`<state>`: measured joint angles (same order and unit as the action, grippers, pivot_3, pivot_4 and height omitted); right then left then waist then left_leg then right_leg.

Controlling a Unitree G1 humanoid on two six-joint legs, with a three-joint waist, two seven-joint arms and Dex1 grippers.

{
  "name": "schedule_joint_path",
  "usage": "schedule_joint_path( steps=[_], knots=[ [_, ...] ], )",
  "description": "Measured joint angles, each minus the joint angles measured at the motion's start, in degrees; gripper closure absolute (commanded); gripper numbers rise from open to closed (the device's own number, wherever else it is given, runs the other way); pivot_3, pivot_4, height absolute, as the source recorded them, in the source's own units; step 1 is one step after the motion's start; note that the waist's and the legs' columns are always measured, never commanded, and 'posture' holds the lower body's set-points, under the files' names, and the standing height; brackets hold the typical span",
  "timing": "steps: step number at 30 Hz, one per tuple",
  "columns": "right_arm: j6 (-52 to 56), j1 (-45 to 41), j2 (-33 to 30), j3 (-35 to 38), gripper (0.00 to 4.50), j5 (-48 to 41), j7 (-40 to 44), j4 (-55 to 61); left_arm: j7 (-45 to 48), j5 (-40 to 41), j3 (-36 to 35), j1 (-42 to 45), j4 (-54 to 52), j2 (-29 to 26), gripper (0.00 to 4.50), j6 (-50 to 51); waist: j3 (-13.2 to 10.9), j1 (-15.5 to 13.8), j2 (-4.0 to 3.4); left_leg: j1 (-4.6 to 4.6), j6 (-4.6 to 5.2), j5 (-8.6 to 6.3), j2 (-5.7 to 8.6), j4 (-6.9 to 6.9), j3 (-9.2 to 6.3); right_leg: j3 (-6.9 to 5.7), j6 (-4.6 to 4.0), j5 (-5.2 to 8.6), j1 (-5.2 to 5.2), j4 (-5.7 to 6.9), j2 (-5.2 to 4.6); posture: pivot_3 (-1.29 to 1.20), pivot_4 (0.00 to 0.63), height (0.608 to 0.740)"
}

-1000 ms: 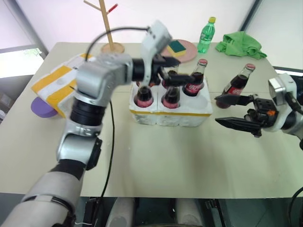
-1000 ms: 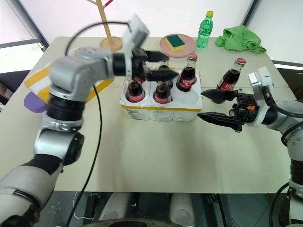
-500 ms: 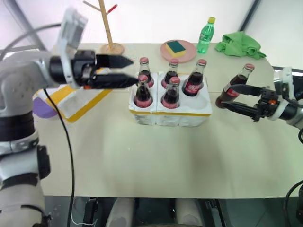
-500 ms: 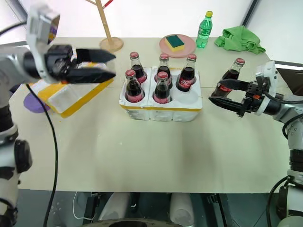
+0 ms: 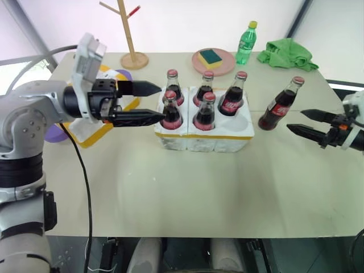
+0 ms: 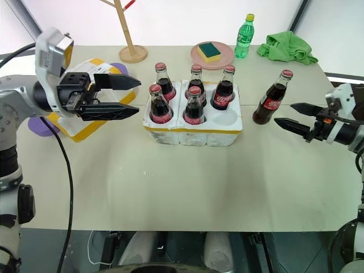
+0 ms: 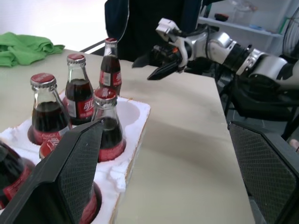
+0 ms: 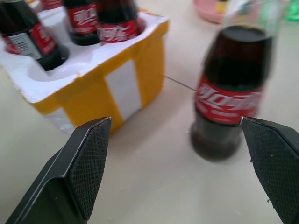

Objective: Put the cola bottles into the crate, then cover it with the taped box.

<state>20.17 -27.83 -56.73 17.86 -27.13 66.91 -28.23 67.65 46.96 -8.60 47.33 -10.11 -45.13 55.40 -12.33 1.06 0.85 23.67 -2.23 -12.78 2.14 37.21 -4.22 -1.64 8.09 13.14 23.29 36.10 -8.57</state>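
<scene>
Loose cola bottle [image 6: 271, 100] beside right jaws.

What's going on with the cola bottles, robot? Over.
Both grippers open, empty: left gripper, right gripper. Five bottles in crate; sixth bottle on table, one well free. Nothing blocking.

Beige tabletop [image 6: 187, 187] has the crate [image 6: 193, 128] dead center, one loose cola bottle [image 6: 272, 98] at 3 o'clock, taped box [image 6: 91, 122] at 9 over a purple disc [image 6: 38, 126]. Pink plate [image 6: 213, 55], green bottle [image 6: 245, 36], green cloth [image 6: 287, 46], wooden rack [image 6: 129, 34] toward 12.
</scene>
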Motion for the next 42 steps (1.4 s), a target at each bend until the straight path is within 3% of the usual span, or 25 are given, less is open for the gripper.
schedule_joint_path(
  steps=[10, 29, 31, 34, 42],
  knots=[
    [-4.37, -6.72, 7.56, -1.69, 0.00, 4.50, -7.61, -9.31, -1.37, -0.12, 1.17, 0.37, 0.69, 0.64, 0.06, -1.28, 0.00, 0.07, 0.00, -0.08, 0.00, 0.00, 0.00, -0.04, 0.02, 0.04, -0.01, 0.00, -0.04, -0.01, 0.00, 0.00, 0.150, 0.740],
    [-10.79, -19.71, 15.65, -3.81, 0.00, 9.46, -11.57, -25.13, -2.49, -0.08, 1.31, 0.39, 0.66, 0.33, 0.06, -1.97, 0.00, 0.72, -0.01, -0.09, 0.00, 0.00, 0.00, -0.09, 0.01, 0.05, 0.00, 0.00, -0.04, -0.01, 0.02, 0.00, 0.150, 0.740],
    [-11.36, -20.21, 15.99, -3.81, 0.52, 9.60, -11.71, -26.39, -2.69, -0.07, 1.31, 0.39, 0.58, 0.32, 0.00, -1.95, 0.00, 1.06, -0.01, -0.09, 0.00, 0.00, 0.00, -0.10, 0.01, 0.05, 0.00, 0.00, -0.04, -0.01, 0.02, 0.00, 0.150, 0.740],
    [-12.96, -20.80, 16.51, -3.71, 1.70, 10.05, -12.29, -27.55, -2.92, -0.04, 1.31, 0.38, 0.36, 0.30, 0.00, -1.95, 0.00, 1.43, -0.01, -0.09, 0.00, 0.00, 0.00, -0.11, 0.01, 0.05, 0.00, 0.00, -0.04, -0.01, 0.02, 0.00, 0.150, 0.740],
    [-13.81, -21.33, 16.85, -3.69, 1.73, 10.47, -12.28, -28.48, -3.07, -0.01, 1.32, 0.38, 0.27, 0.30, 0.00, -1.93, 0.00, 1.58, -0.01, -0.14, 0.00, 0.00, -0.01, -0.13, 0.01, 0.06, -0.01, 0.00, -0.04, 0.00, 0.03, 0.00, 0.150, 0.740]
  ],
)
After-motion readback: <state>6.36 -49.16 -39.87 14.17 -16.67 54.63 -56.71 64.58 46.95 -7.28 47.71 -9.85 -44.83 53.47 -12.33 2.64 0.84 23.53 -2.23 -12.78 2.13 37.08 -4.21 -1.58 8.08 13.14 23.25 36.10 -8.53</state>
